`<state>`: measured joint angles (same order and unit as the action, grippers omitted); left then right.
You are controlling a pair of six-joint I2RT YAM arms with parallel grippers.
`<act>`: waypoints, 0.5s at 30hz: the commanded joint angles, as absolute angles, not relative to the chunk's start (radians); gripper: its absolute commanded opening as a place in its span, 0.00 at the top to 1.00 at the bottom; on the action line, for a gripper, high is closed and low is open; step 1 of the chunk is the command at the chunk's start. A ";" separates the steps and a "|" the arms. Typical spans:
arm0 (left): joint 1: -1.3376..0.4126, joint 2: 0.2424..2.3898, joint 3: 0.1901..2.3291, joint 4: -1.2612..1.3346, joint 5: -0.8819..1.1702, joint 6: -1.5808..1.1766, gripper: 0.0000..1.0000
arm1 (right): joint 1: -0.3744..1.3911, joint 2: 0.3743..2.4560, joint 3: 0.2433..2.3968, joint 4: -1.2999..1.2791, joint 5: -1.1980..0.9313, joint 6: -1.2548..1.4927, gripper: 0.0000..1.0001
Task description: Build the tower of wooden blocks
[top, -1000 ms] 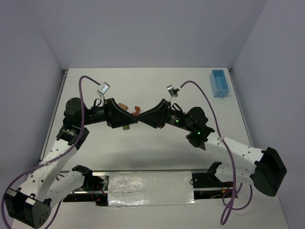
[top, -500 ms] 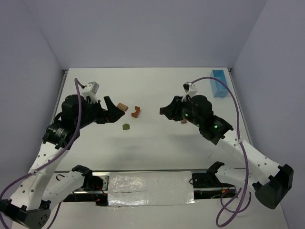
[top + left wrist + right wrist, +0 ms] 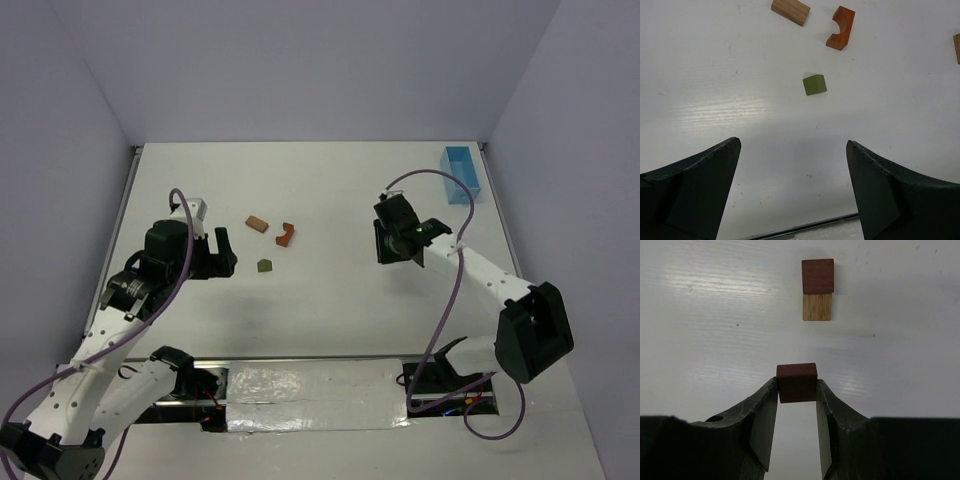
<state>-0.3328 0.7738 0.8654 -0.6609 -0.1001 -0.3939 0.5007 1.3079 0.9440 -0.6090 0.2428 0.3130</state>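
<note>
Currently, the L end effector [image 3: 792,145] is released: its fingers [image 3: 695,170] stand wide apart at the lower corners of the left wrist view, w/ nothing between them and only bare bench [image 3: 330,320] below.

Ahead of it lie three loose pcs, none touching another:
- green block [image 3: 814,84], approx. frame centre, flat on the bench
- tan block [image 3: 790,11], top edge, left of centre
- orange arch [image 3: 840,28], upper right of centre, lying on its side w/ the cut-out facing left

A fourth brownish pc [image 3: 957,47] is cut off by the right edge; shape not determinable.

The R end effector [image 3: 797,387] is clenched on a dark red-brown block [image 3: 797,379], held square between both fingertips at lower centre of the right wrist view.

Beyond it, upper centre of that view, a second red-brown block [image 3: 817,276] abuts a tan pc [image 3: 817,306], edges aligned. Whether they are stacked or side by side cannot be told from this angle.

In the top view the R arm sits right of centre and covers that pair. A light blue box [image 3: 460,175] rests at the bench's upper right corner, well apart from all blocks.
</note>
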 commanded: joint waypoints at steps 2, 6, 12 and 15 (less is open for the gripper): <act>-0.345 0.752 0.870 -0.598 -0.120 -0.377 0.01 | 0.466 1.377 1.008 -0.588 0.259 0.268 0.87; -0.354 0.753 0.868 -0.598 -0.121 -0.377 0.01 | 0.440 1.449 1.019 -0.554 0.235 0.250 0.87; -0.362 0.762 0.867 -0.595 -0.115 -0.374 0.00 | 0.417 1.514 1.052 -0.534 0.219 0.218 0.88; -0.365 0.768 0.868 -0.595 -0.110 -0.374 0.00 | 0.403 1.542 1.063 -0.525 0.206 0.209 0.88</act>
<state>-0.3580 0.7643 0.8619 -0.6270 -0.1078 -0.3923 0.4206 1.5246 1.0096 -0.5716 0.2199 0.2359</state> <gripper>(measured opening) 0.994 0.404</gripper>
